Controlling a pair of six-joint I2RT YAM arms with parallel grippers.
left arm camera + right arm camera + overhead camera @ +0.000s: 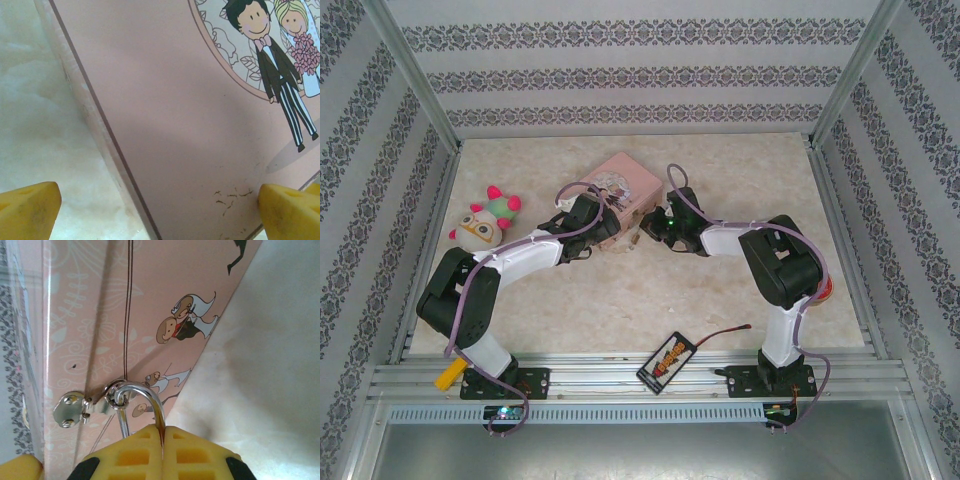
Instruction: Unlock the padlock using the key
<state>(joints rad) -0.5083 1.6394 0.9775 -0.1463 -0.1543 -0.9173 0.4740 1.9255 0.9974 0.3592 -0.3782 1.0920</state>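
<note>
Left arm: left gripper (160, 212) released; yellow fingertips (27, 210) spread wide, one over the table (35, 125), the other at the lid's opposite edge.
Box: pink tin box (175, 125) mid-table; lid printed with a cartoon bride and groom, no words legible.
Right arm: right gripper (162, 452) clenched, pads pressed together on the shackle's leg.
Lock: padlock (150, 397) at the tin's side wall; silver shackle threaded through the tin's clasp (75, 410); its body is hidden behind the fingers.
Near edge: black card (665, 362) with orange-yellow print, too small to read; thin red wire (720, 335) runs from it.
Left of box: plush toy (485, 222), well apart.
</note>
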